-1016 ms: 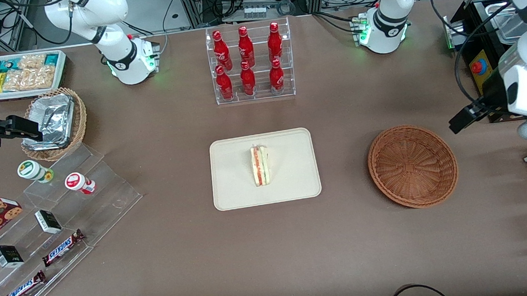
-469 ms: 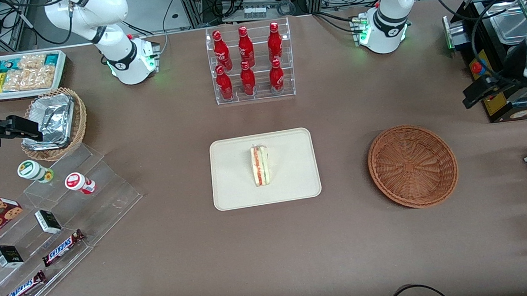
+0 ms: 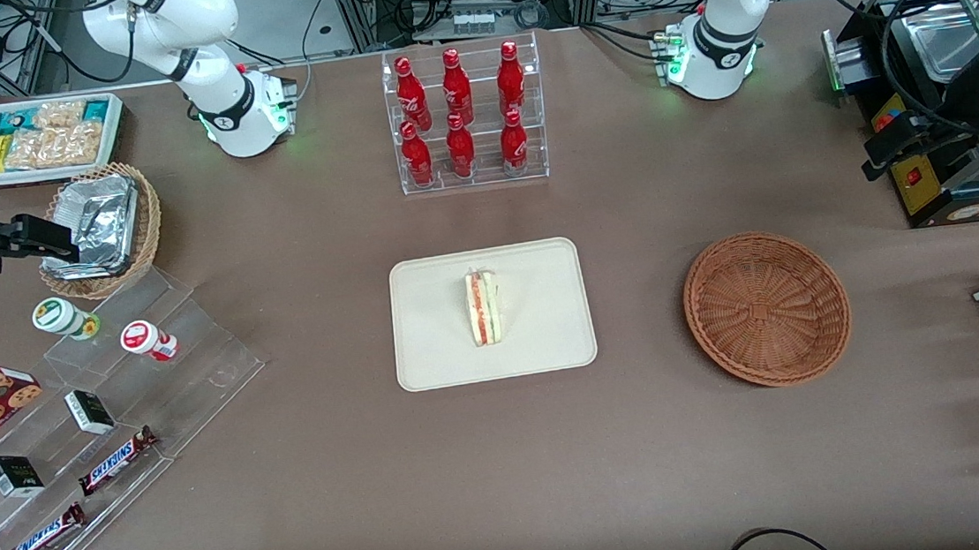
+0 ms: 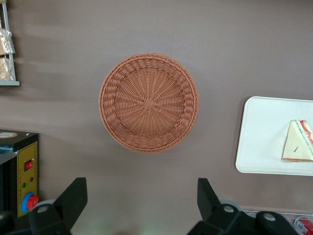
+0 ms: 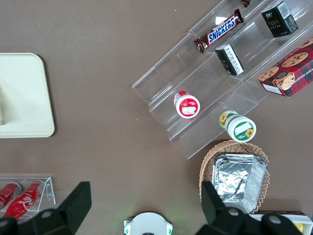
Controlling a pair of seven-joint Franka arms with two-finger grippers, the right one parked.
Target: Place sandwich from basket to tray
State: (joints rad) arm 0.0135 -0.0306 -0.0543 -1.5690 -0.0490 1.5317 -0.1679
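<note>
Front view | sandwich point(image 3: 484, 308) flat on tray point(image 3: 434, 351) | jaws point(image 4: 142, 200) wide apart

Brown table point(image 3: 649, 474): tray point(image 3: 434, 351), basket point(image 3: 767, 308), bottle rack point(image 3: 469, 117); gripper point(image 4: 142, 200) above.

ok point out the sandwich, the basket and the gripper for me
sandwich point(image 3: 484, 308), front view, cut edge with filling.
basket point(image 3: 767, 308), front view, woven floor.
gripper point(image 4: 142, 198), left wrist view, open gap between fingertips, above the table near the basket.
</note>
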